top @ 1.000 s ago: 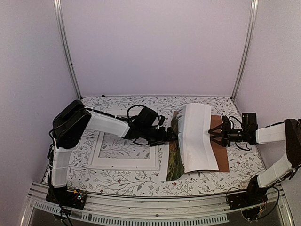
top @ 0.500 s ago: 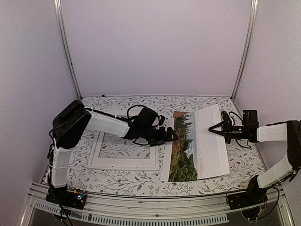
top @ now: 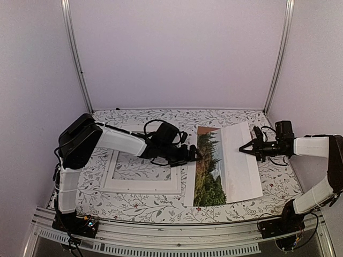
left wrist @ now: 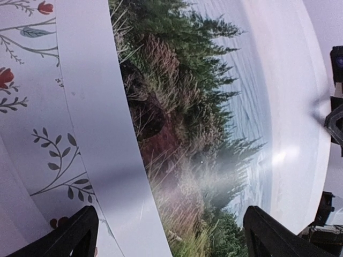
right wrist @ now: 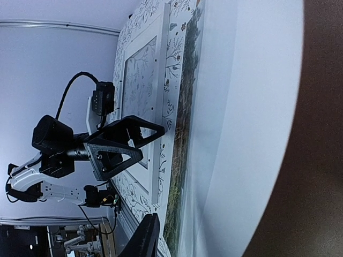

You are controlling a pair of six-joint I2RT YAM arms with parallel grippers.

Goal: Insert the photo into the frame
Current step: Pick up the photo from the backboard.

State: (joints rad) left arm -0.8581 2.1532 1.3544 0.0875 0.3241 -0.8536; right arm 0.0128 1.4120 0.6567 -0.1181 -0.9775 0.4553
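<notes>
Over the floral-printed tablecloth (top: 155, 211), the top view shows the large rectangular paper photo (top: 214, 166) of dark conifers, brown hillside and pale sky. It lies face up just right of the large rectangular white-bordered frame (top: 142, 188), whose clear pane shows the cloth pattern. The black left gripper (top: 197, 154) sits at the photo's left margin. The black right gripper (top: 245, 148) meets its right edge with jaws partly apart, and I cannot tell whether they pinch the paper. From the left wrist, two dark fingers (left wrist: 75, 235) stand wide apart above the printed trees, holding nothing. From the right wrist, the photo's pale side fills the view, with the frame and the spread left gripper beyond it. Only one finger (right wrist: 147, 235) shows.
</notes>
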